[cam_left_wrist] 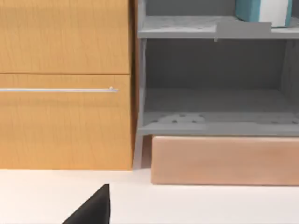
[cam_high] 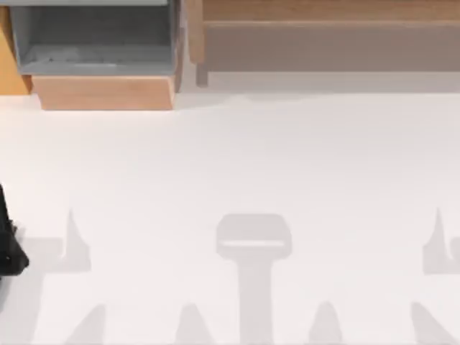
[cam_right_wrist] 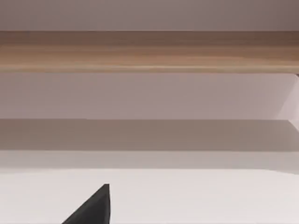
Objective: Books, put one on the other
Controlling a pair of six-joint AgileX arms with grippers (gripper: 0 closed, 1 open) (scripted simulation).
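A teal book [cam_left_wrist: 261,10], possibly the only one in reach, stands on the grey shelf [cam_left_wrist: 215,28] behind the white table [cam_high: 237,158]; the left arm [cam_high: 8,244] waits at the table's left edge, so a blind reach risks striking the shelf

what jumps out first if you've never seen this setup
The wide white table lies bare in the top view. At its back left stands a grey open shelf unit beside an orange-wood cabinet with a metal handle; a teal-and-white book sits on its upper shelf. A dark arm part is at the left edge.
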